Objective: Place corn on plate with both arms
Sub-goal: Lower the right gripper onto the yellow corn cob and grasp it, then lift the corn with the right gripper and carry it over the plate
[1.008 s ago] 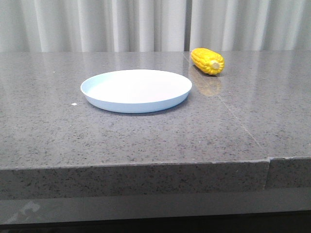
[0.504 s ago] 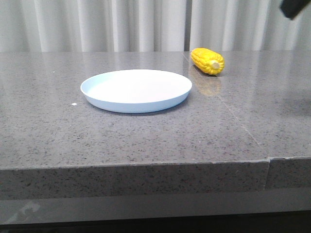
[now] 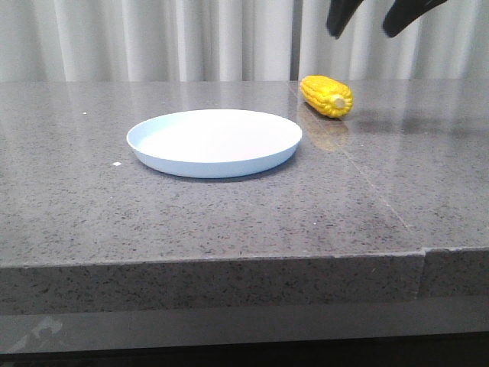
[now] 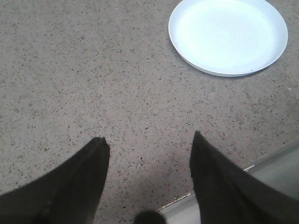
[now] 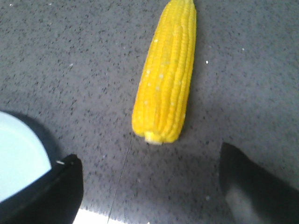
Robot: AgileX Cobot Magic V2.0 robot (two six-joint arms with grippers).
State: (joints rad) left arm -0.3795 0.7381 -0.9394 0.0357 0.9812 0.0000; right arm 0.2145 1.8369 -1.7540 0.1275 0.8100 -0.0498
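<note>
The yellow corn (image 3: 327,95) lies on the grey stone table at the back right, its pale stub end facing the camera. It also shows in the right wrist view (image 5: 166,79). The pale blue plate (image 3: 214,141) sits left of it, empty, and shows in the left wrist view (image 4: 228,35). My right gripper (image 3: 365,27) is open and empty, high above the table just right of the corn; its fingers stand wide apart in its wrist view (image 5: 149,177). My left gripper (image 4: 148,144) is open and empty over bare table near the table's edge, apart from the plate.
The table (image 3: 229,222) has a seam line (image 3: 367,183) running from the corn toward the front edge. A pale curtain (image 3: 153,38) hangs behind the table. The plate's rim (image 5: 18,158) shows beside my right gripper's finger.
My right gripper has come into the front view from the upper right and moved left, now above and just right of the corn. The corn and plate have not moved.
</note>
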